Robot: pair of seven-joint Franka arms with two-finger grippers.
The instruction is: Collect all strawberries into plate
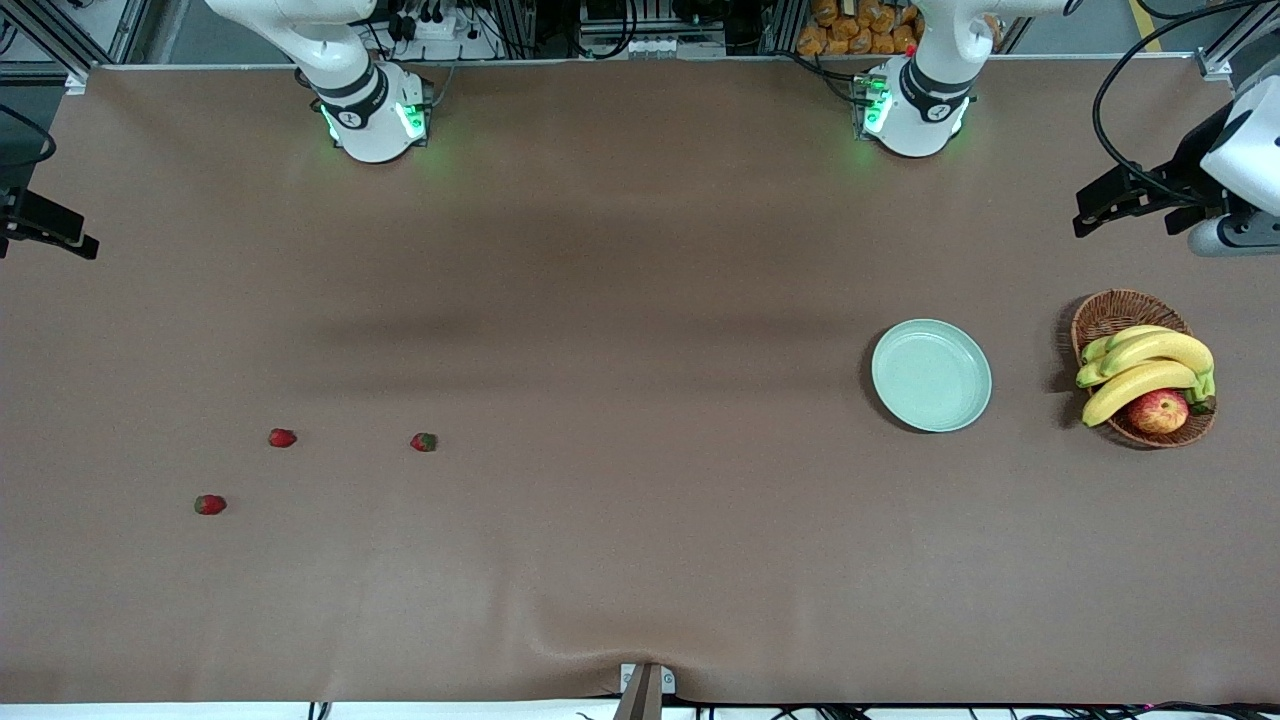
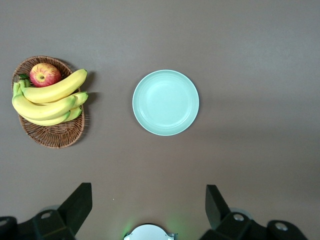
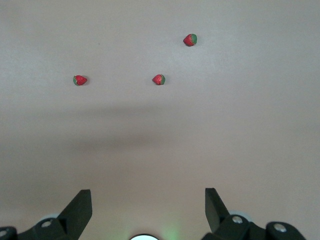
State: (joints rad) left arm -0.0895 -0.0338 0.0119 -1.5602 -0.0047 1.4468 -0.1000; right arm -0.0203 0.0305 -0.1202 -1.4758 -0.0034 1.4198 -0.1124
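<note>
Evidently nothing is collected yet: both hands, left hand (image 2: 148, 207) and right hand (image 3: 148, 207), hang wide, since strawberries (image 1: 283, 438) lie well apart from the plate (image 1: 931, 375).

Soft, even light falls from overhead, bright enough that nothing on the brown worktop (image 1: 640, 560) is lost. Broad, faint bands of shadow lie across the middle of the front view, blurred at their edges (the same dim bands show in the right wrist view, which looks paler and slightly washed out). The plate (image 1: 931, 375) and basket (image 1: 1110, 315) cast short dark shadows. Green lamps glow on the worktop in the upper part of the frame. Focus is crisp; no glare.
</note>
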